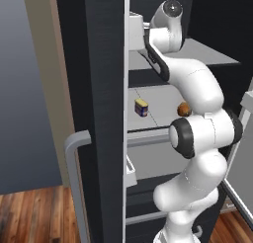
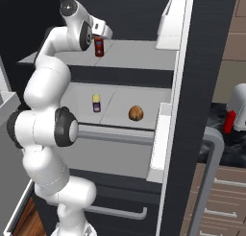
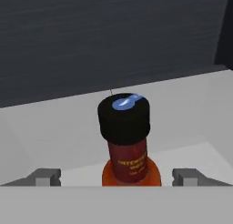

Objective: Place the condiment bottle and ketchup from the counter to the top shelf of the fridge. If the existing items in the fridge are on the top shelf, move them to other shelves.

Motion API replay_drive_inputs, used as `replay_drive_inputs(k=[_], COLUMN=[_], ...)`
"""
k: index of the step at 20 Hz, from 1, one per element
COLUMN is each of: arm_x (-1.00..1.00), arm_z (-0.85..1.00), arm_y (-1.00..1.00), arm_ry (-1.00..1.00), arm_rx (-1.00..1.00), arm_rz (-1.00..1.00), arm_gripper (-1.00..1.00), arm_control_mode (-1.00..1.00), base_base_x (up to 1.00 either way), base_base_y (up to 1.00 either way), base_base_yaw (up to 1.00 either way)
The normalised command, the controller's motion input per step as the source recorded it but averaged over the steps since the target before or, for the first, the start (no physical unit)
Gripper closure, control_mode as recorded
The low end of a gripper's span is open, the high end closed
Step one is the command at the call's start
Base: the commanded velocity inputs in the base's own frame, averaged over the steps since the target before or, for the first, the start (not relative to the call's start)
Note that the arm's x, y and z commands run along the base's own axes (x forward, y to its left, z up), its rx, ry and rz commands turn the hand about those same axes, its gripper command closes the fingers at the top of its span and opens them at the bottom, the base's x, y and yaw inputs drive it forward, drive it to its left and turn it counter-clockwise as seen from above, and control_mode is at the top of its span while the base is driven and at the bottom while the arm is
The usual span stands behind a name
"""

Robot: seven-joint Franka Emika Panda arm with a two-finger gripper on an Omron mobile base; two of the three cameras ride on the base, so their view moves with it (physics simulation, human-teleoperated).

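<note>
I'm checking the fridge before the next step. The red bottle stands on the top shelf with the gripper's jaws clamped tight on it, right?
Not quite. The red bottle does stand upright on the top shelf, but the gripper is open: in the hand view its fingertips stand well apart on either side of the bottle, with clear gaps and no contact.

Arm (image 1: 197,89): glossy white shell, rounded tubular links. Joints marked by dark grey to black rings; widest black band circles the large round joint cap mid-arm. Top joint ends in a shiny grey dome cap. A black strip runs along the upper link. Fingers (image 3: 44,176): small, blocky, grey, square-tipped. No cables or screws discernible.
</note>
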Motion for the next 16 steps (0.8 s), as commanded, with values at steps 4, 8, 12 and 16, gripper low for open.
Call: replay_drive_inputs(k=[4,8,12,16], arm_x=[-0.61,-0.82,-1.0,-1.0], arm_z=[0.0,0.02,0.15,0.33], arm_y=[-0.04,-0.03,-0.02,-0.17], arm_ry=[-0.14,-0.29,-0.4,-0.21], arm_rx=[0.0,0.0,0.0,0.0], arm_rz=[0.02,0.01,0.03,0.04], arm_gripper=[-1.0,-1.0,-1.0,-1.0], arm_control_mode=[-1.0,-1.0,-1.0,-1.0], base_base_x=[0.0,0.0,0.0,0.0], base_base_y=[0.0,0.0,0.0,0.0], base_base_yaw=[0.0,0.0,0.0,0.0])
